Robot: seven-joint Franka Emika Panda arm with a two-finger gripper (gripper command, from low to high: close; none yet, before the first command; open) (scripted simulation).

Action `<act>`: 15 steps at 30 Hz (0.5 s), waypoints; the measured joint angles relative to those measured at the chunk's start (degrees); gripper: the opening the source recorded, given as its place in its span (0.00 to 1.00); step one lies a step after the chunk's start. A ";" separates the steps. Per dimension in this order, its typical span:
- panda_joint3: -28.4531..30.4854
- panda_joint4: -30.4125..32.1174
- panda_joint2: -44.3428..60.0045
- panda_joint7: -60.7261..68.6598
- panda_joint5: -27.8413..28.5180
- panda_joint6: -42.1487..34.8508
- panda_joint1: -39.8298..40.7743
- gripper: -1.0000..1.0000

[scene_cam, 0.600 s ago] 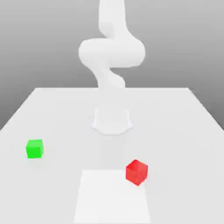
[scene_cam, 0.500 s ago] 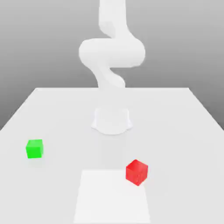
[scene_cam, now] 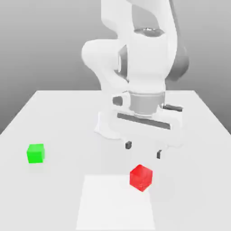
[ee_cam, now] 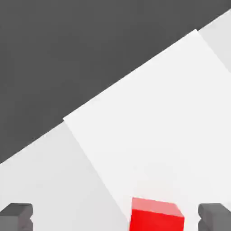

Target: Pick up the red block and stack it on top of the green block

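Observation:
The red block (scene_cam: 141, 177) rests on the table near the front, at the corner of a brighter white patch (scene_cam: 115, 203). Over at the exterior view's left sits the green block (scene_cam: 35, 153), well apart from the red one. My gripper (scene_cam: 143, 150) hangs open just above and slightly behind the red block, its dark fingertips (scene_cam: 128, 145) spread wide with nothing between them. In the hand view the red block (ee_cam: 156, 215) lies between the two fingertips (ee_cam: 16, 215), closer to one of them.
The white arm's base (scene_cam: 115, 124) stands at the middle of the table behind the blocks. The table's (scene_cam: 58, 117) back edge runs along a grey backdrop. Open surface separates the two blocks.
The arm's hand has come into the exterior view, now hanging low over the red block. Neither block has moved.

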State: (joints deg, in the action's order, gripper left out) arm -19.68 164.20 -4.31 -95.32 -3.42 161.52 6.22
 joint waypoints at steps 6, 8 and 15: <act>9.12 -0.89 13.25 -12.39 14.95 10.54 -5.60 0.50; 11.65 -1.18 15.15 -13.59 16.57 12.13 -7.73 0.00; 11.11 -1.01 14.23 -12.78 15.40 11.51 -7.52 0.00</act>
State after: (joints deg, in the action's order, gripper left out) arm -8.58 163.19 9.93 -108.10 11.98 173.03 -1.30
